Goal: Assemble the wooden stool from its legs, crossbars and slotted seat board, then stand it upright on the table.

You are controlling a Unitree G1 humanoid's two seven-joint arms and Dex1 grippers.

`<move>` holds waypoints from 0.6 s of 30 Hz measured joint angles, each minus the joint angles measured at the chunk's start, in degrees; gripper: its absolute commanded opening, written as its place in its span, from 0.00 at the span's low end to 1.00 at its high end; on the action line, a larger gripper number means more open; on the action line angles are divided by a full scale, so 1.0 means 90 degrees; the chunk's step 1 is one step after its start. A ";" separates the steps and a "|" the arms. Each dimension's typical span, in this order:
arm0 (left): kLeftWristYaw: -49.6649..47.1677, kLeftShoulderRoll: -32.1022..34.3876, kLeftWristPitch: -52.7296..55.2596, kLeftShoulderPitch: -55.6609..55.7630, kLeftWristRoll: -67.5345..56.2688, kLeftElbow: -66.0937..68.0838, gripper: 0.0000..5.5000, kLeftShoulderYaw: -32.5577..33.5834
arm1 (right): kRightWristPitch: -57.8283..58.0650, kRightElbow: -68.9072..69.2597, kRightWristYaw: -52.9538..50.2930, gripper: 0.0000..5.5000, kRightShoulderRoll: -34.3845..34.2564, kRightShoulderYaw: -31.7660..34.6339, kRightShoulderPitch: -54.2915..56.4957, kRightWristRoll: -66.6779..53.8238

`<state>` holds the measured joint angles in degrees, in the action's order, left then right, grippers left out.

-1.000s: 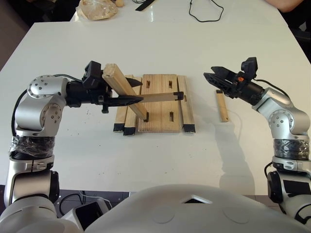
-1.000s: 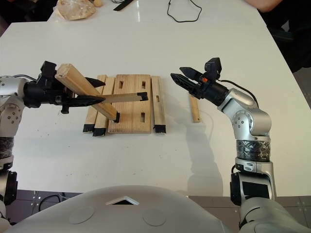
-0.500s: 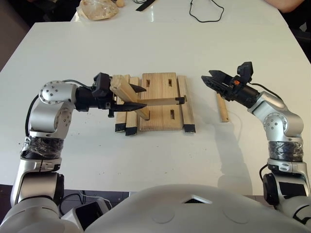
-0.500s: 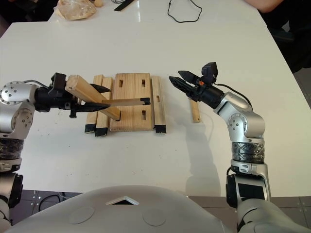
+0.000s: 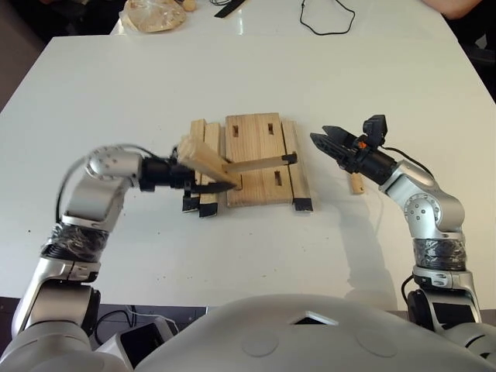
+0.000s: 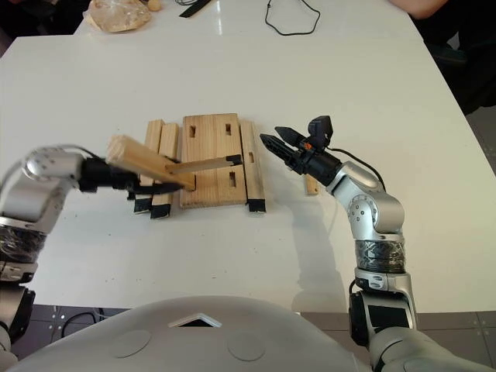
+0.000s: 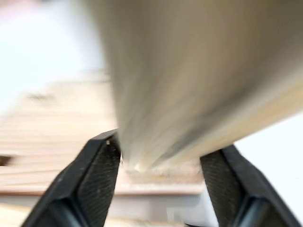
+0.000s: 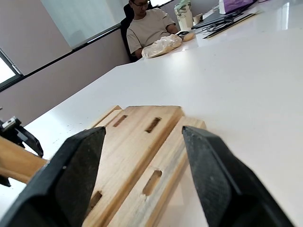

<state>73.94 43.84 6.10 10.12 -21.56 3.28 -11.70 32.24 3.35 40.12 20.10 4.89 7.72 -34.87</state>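
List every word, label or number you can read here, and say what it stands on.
No readable text anywhere.
The seat board, the legs lying beside it and the leg in the left gripper are bare wood.
The right gripper bears only a small orange mark, no letters.
The bag at the table's far edge: too small to tell.

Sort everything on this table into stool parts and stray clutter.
Stool parts: seat board, held leg with attached crossbar, two left-side legs, right-side leg, loose crossbar.
Clutter: plastic bag, black cable, black strap.
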 measured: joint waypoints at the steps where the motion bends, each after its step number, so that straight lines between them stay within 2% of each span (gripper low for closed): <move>1: -0.0028 0.0051 0.0052 -0.0049 0.0080 -0.0042 0.60 0.0013 | -0.0020 -0.0002 -0.0003 0.54 -0.0006 -0.0004 -0.0035 0.0008; 7: -0.0617 0.0628 0.0050 -0.0920 0.0514 -0.0749 0.60 0.0703 | -0.0068 0.0073 0.0007 0.54 -0.0003 0.0008 -0.0297 0.0002; 11: -0.1472 0.0523 0.0408 -0.1374 0.0520 -0.1000 0.60 0.1252 | -0.0106 0.0126 -0.0054 0.54 -0.0018 0.0031 -0.0484 0.0002; 14: -0.2641 0.0103 0.0891 -0.1355 0.0635 -0.1068 0.60 0.1650 | -0.0125 0.0127 -0.0081 0.54 -0.0034 0.0080 -0.0486 0.0000; 18: -0.4757 -0.1176 0.1902 -0.1241 0.0584 -0.1322 0.60 0.2190 | -0.0128 0.0127 -0.0117 0.54 -0.0032 0.0215 -0.0496 -0.0007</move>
<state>31.13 33.25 23.22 -1.04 -16.30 -8.62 8.02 31.09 4.49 39.06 19.81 6.83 3.25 -34.93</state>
